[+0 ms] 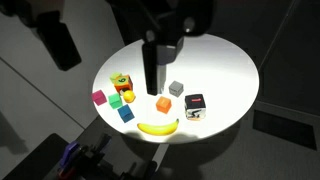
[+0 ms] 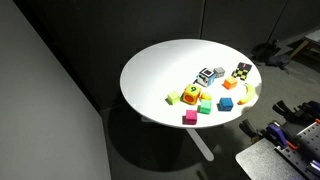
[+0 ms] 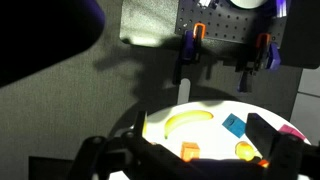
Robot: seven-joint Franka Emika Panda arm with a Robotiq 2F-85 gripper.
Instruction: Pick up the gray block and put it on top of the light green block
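The gray block (image 1: 176, 89) sits near the middle of the round white table (image 1: 225, 70); in an exterior view the gray block (image 2: 219, 72) lies beside a blue cube with a white face (image 2: 207, 77). The light green block (image 1: 120, 82), plain lime, stands at the table's left side and shows again as the light green block (image 2: 191, 96). My gripper (image 1: 150, 88) hangs open above the table, left of the gray block and touching nothing. In the wrist view the gripper (image 3: 200, 135) is open and empty, and both blocks are out of view.
A banana (image 1: 157, 127) lies at the front edge, with an orange block (image 1: 164, 104) and a red-black-white cube (image 1: 196, 103) behind it. Pink (image 1: 99, 98), green (image 1: 116, 100) and blue (image 1: 125, 113) blocks cluster near the light green block. The wrist view shows the banana (image 3: 188, 120).
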